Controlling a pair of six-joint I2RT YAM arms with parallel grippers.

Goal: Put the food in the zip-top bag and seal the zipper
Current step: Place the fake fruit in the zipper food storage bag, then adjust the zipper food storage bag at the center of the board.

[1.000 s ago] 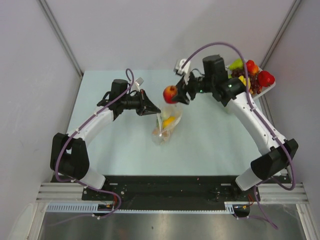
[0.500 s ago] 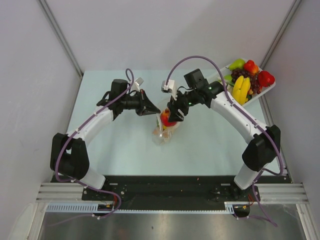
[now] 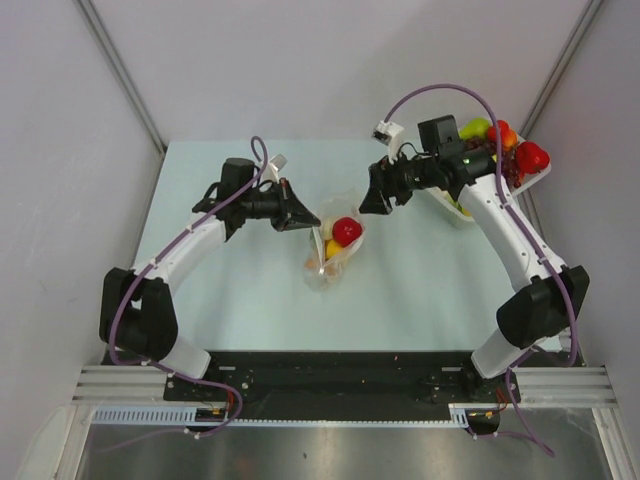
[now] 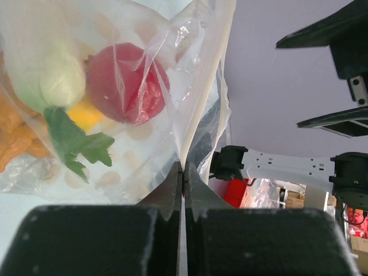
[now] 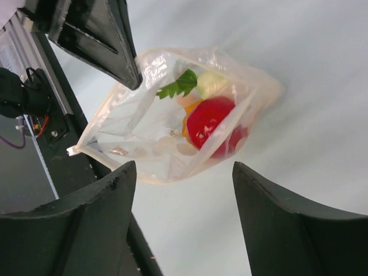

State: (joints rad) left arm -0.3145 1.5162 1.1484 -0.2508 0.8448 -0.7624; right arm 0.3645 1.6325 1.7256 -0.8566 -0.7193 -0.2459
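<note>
Top external view showed the left tool [image 3: 300,217] closed on one lip of the zip-top bag [image 3: 335,250], apparently to keep the mouth lifted and open toward the other arm. Left wrist view confirmed it: the jaws were pinched flat on the zipper [image 4: 196,118] strip, with clear film draped on either side. The right tool [image 3: 375,193] hovered apart from the bag, on the side of the basket [image 3: 452,212], its jaws spread wide and holding nothing. The bag lay mid-worktop [image 3: 230,290], its mouth gaping and unsealed. Inside sat a round red fruit [image 5: 208,122], a white radish [image 5: 210,83] with green leaves, a yellow piece [image 4: 86,115] and an orange piece [image 4: 14,138]. More food [image 3: 525,157] lay in the basket, so filling looked unfinished.
</note>
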